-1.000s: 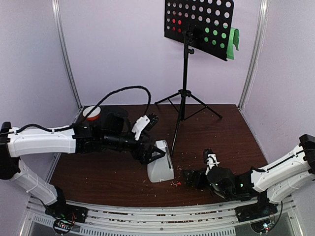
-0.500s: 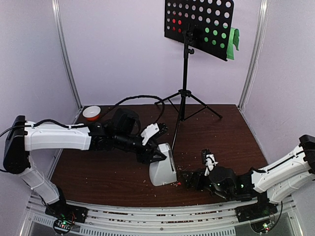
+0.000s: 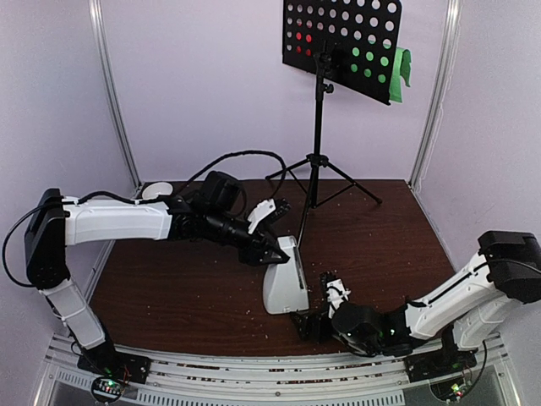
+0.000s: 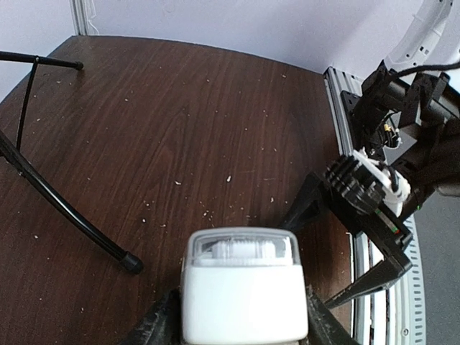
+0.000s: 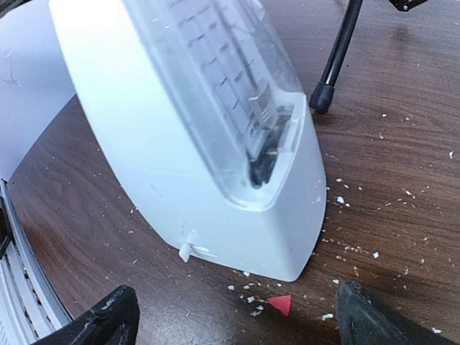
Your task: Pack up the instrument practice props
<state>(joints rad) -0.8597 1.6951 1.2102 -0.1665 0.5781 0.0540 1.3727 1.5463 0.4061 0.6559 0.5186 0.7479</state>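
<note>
I am gripping the narrow top of the white pyramid metronome with the clear cover (image 4: 241, 284) with my left gripper (image 4: 237, 327). One dark finger (image 4: 154, 325) is pressing on each side of it. The grip seems firm from the wrist view, though the fingertips themselves are lying below the edge of the picture. The metronome's wide base is sitting on the dark wooden tabletop (image 3: 169, 283), near the front edge, between my two arms.

My right gripper (image 5: 237, 320) is hovering low just in front of that base, its fingers spread wide and holding nothing. The metronome is standing ahead of the gap, apart from both fingers. A small red scrap (image 5: 280, 304) is lying among pale crumbs between the base and my right fingers.

Just beyond the metronome, one rubber-tipped leg of the tall black tripod music stand (image 3: 319, 127) is touching the table. Its hole-perforated desk is sitting high at the back, with red and green showing in some of its holes.
</note>
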